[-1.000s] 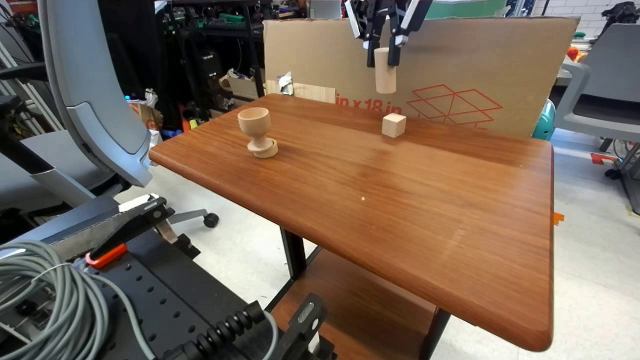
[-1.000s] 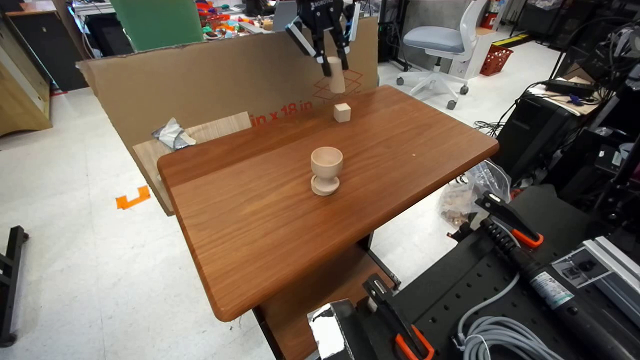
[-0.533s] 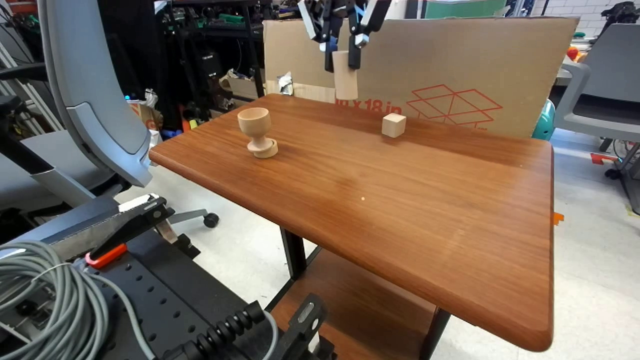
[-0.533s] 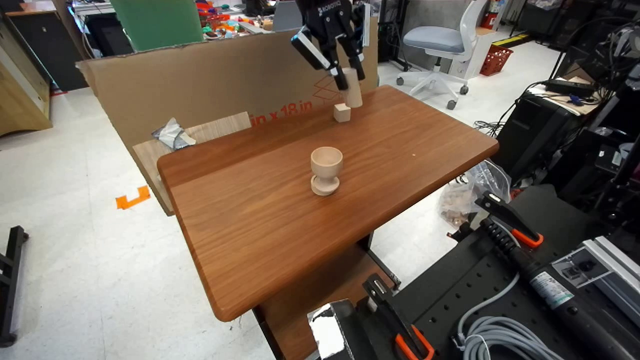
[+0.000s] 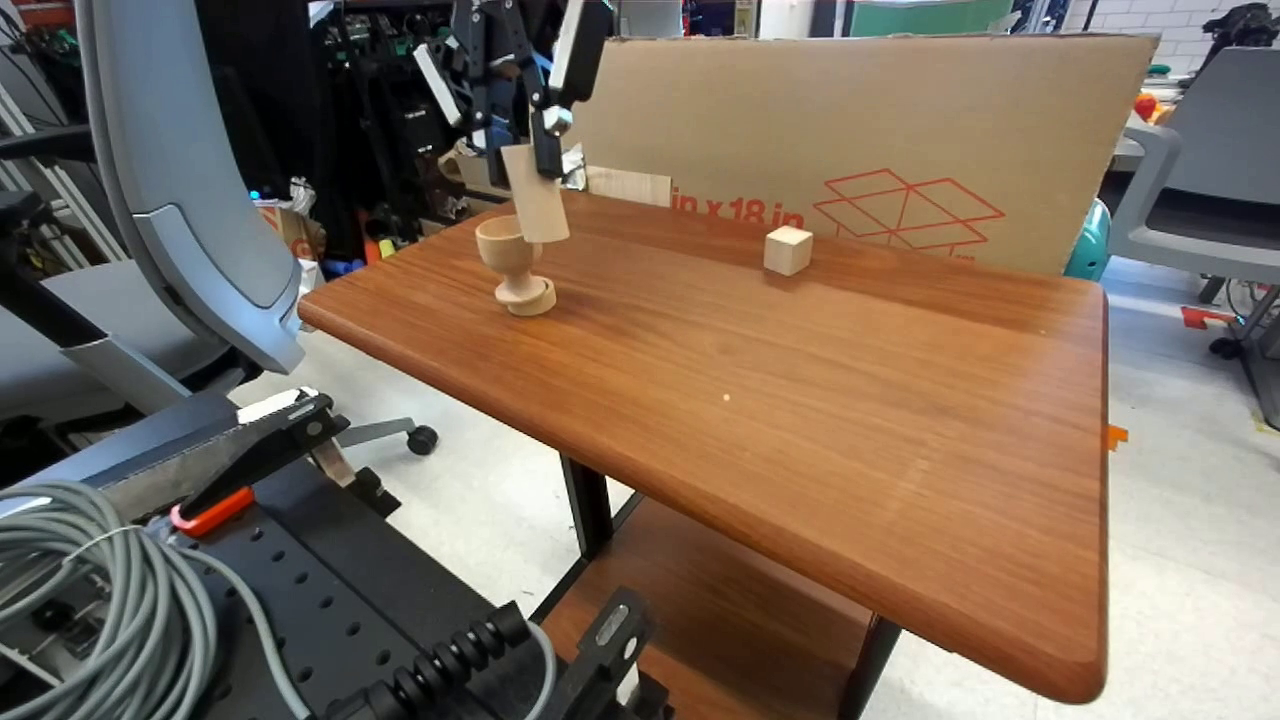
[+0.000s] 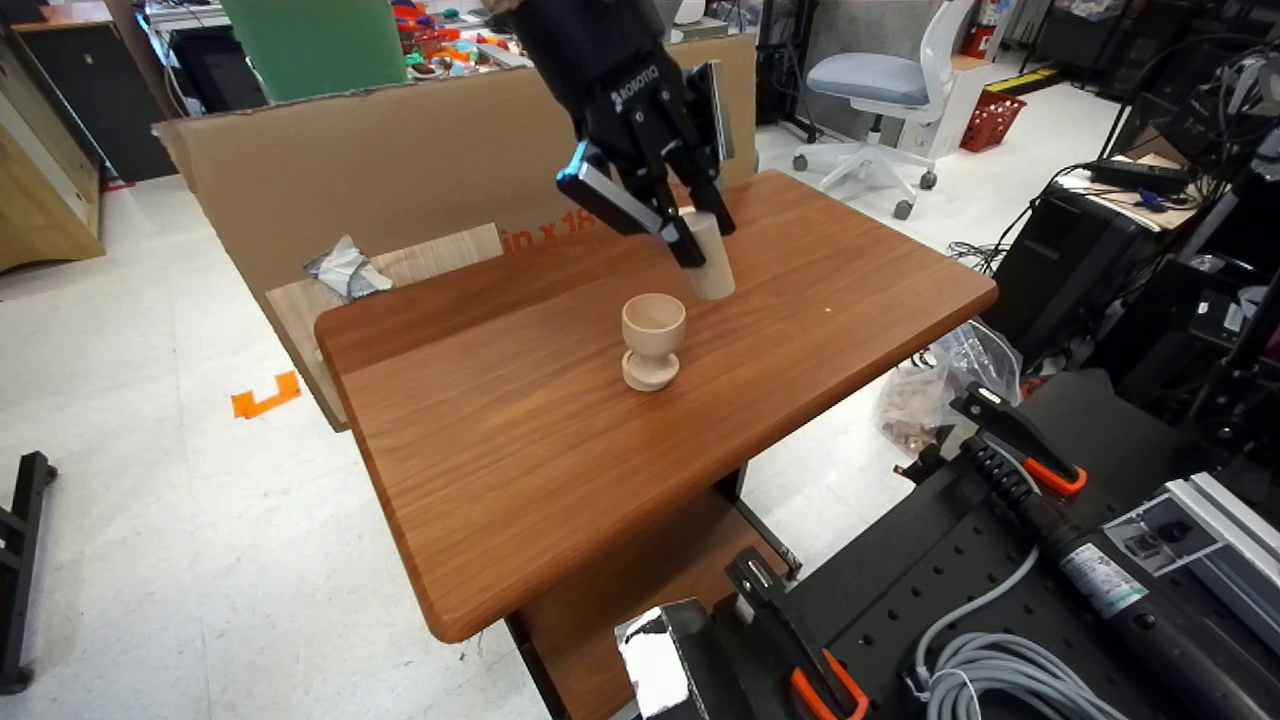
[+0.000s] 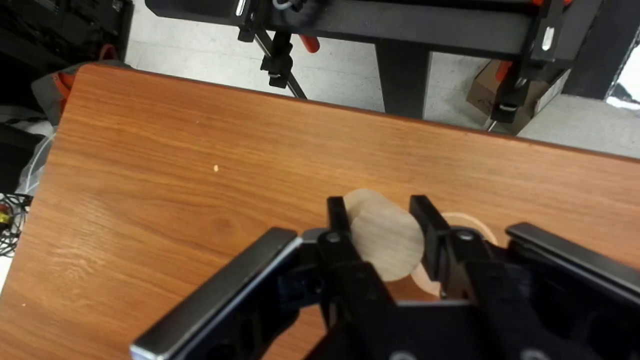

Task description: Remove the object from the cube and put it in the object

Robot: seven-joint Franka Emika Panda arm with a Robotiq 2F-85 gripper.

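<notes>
My gripper (image 5: 525, 165) is shut on a pale wooden cylinder (image 5: 542, 205) and holds it tilted above the table. In an exterior view the gripper (image 6: 707, 238) and the cylinder (image 6: 713, 268) are behind and right of the wooden cup (image 6: 653, 325), with a gap between. The cup (image 5: 508, 262) stands upright on the table on a round foot; the cylinder covers part of its rim in the other exterior view. In the wrist view the cylinder (image 7: 387, 242) sits between the fingers (image 7: 378, 205), and the cup (image 7: 425, 282) is partly hidden by one finger. A wooden cube (image 5: 787, 252) rests near the back edge.
The brown table (image 5: 800, 430) has a cardboard panel (image 5: 900, 120) standing along its back edge. A grey chair (image 5: 200, 180) is beside it. A black perforated bench (image 6: 930, 560) with clamps and a coiled cable stands off the front edge.
The gripper has carried the cylinder away from above the cube, closer to the cup, and the cylinder now tilts more. The cup and cube have not moved.
</notes>
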